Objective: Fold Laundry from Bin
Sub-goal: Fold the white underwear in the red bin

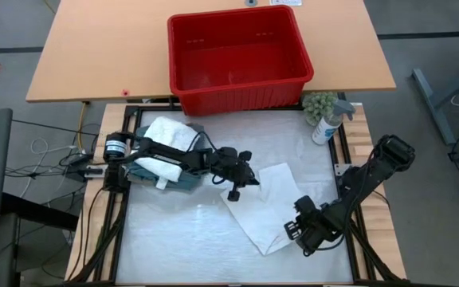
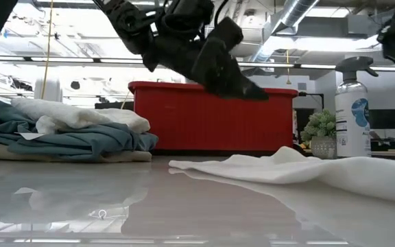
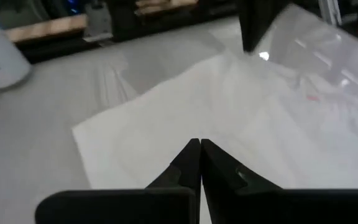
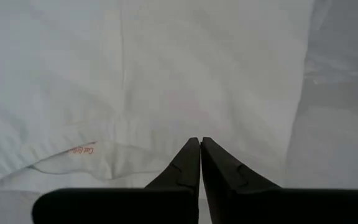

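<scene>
A white garment (image 1: pixel 265 207) lies flat, spread in a broad piece, right of the work table's middle; it also shows in the low view (image 2: pixel 300 168). My left gripper (image 1: pixel 252 177) hangs shut above its far left corner (image 3: pixel 166 118), clear of the table (image 2: pixel 259 92). My right gripper (image 1: pixel 292 229) is shut and points steeply down over the garment's near right part (image 4: pixel 166 74). More laundry is piled at the left (image 1: pixel 166 151): white on teal on beige (image 2: pixel 67 130). The red bin (image 1: pixel 237 56) stands behind on a wooden table; no laundry shows in it.
A spray bottle (image 1: pixel 329 123) and a small potted plant (image 1: pixel 319 104) stand at the work table's far right corner. The wooden table (image 1: pixel 94 56) under the bin borders the far edge. Bare glossy tabletop (image 1: pixel 174 239) stretches across the near left.
</scene>
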